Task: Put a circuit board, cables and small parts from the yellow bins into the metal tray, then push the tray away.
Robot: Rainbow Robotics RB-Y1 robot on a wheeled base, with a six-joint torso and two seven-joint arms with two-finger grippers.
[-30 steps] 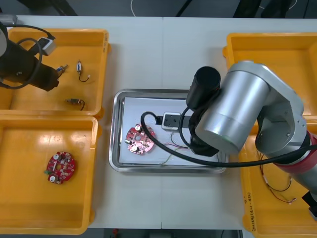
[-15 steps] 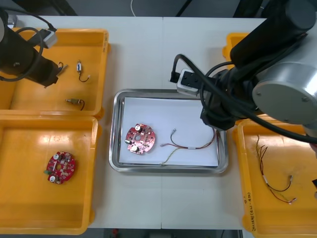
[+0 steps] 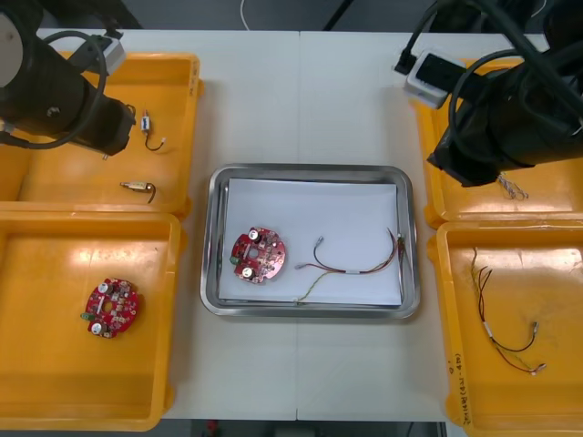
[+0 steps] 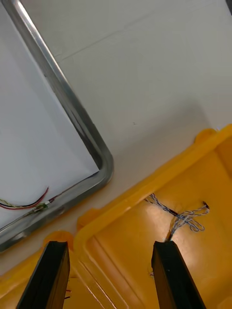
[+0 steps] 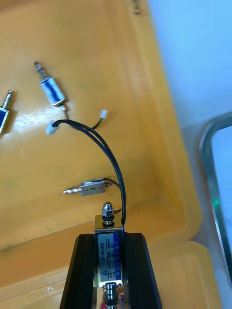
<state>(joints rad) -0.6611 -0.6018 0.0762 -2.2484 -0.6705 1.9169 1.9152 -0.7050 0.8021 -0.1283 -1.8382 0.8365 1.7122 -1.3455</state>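
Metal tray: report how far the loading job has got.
Done: a circuit board and a red and yellow cable lie in the metal tray. In hand: the left gripper is shut on a small metal part above the far left bin; the right gripper hangs open over the far right bin, by a twisted blue and white cable. Left: both go into the tray, then the push.
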